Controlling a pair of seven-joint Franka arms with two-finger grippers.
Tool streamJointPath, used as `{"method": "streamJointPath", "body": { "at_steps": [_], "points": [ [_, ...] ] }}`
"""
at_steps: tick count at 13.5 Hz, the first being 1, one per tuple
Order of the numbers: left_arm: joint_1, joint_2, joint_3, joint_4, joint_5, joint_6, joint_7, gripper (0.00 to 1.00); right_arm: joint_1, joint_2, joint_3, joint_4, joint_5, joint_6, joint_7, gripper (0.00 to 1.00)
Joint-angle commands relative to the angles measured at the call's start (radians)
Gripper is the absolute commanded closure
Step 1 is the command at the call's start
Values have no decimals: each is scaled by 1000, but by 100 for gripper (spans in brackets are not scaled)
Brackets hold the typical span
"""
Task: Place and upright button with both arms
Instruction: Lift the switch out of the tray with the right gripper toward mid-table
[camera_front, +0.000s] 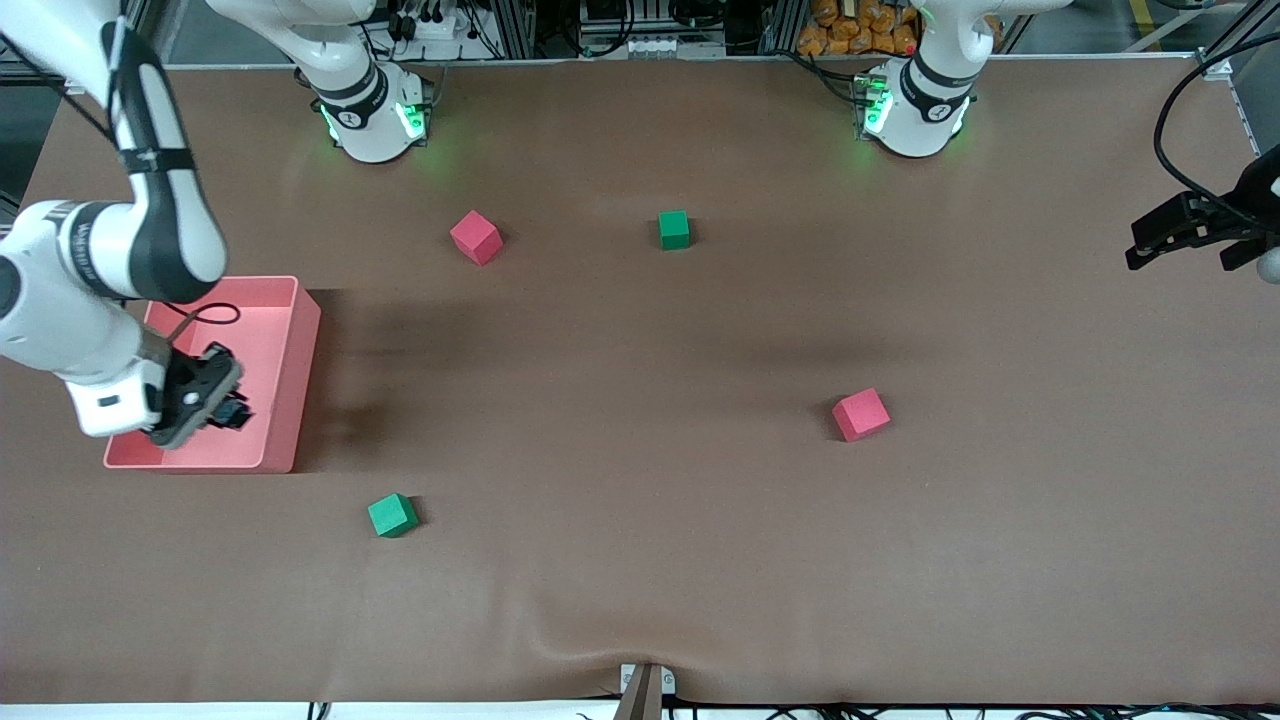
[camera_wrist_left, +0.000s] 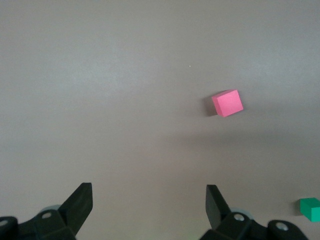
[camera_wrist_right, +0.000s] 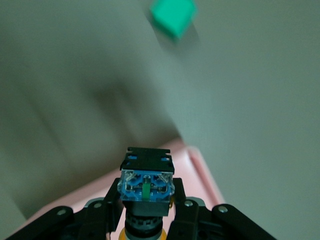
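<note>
The button (camera_wrist_right: 146, 184), a black blocky body with a blue-marked clear end and an orange cap, is held between the fingers of my right gripper (camera_wrist_right: 146, 202), which is shut on it. The front view shows this gripper (camera_front: 222, 403) with the button (camera_front: 236, 411) in the air over the pink bin (camera_front: 290, 385) at the right arm's end of the table. My left gripper (camera_front: 1160, 236) hangs open over the left arm's end of the table. Nothing is between its fingers (camera_wrist_left: 80, 202) in the left wrist view.
Foam cubes lie scattered on the brown table: a pink cube (camera_front: 476, 237) and a green cube (camera_front: 674, 229) nearer the bases, another pink cube (camera_front: 861, 414) mid-table, and another green cube (camera_front: 392, 515) nearer the front camera than the bin. The left wrist view shows a pink cube (camera_wrist_left: 227, 103).
</note>
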Motion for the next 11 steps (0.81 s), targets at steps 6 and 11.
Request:
{"method": "streamJointPath", "body": {
  "at_steps": [6,11],
  "points": [
    [1,5,1,14,-17,-21,17,0,354,115,-14,167,1,-18,21,82],
    [3,5,1,14,-17,-24,18,0,455,167,-14,219,56,-8,229,82]
  ]
}}
